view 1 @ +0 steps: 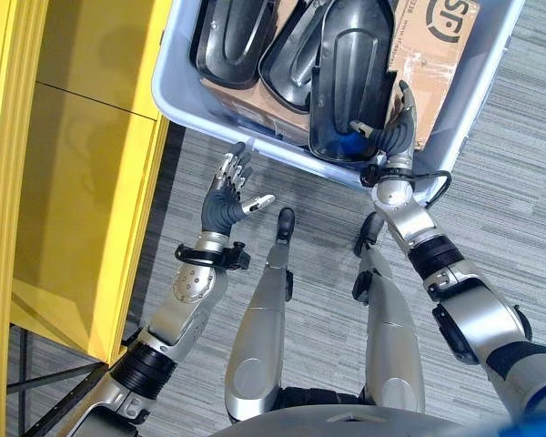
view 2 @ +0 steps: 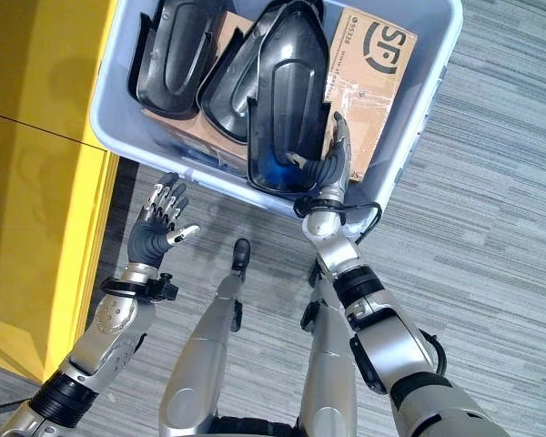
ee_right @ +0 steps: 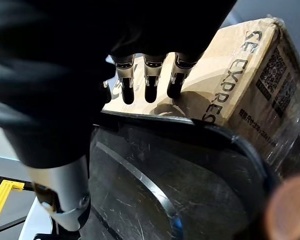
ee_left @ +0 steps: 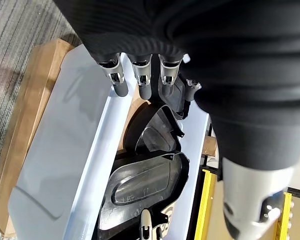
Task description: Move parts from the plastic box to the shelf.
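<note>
A pale blue plastic box (view 1: 473,82) stands on the carpet and holds three black moulded shell parts. The nearest black part (view 1: 350,82) stands tilted against the box's near wall. My right hand (view 1: 396,129) is at its right rim: fingers (ee_right: 150,82) run behind the rim beside a cardboard box (view 1: 437,55), and the thumb lies across the inner face, not yet pinching the rim. Two other black parts (view 1: 232,36) (view 1: 296,50) lie further left. My left hand (view 1: 226,205) hovers open over the floor just in front of the box, holding nothing.
The yellow shelf (view 1: 82,182) runs along the left side, close to the box's left corner. Brown cardboard lies inside the box under the parts, and a cardboard box stands inside at the right end. Grey carpet stretches to the right.
</note>
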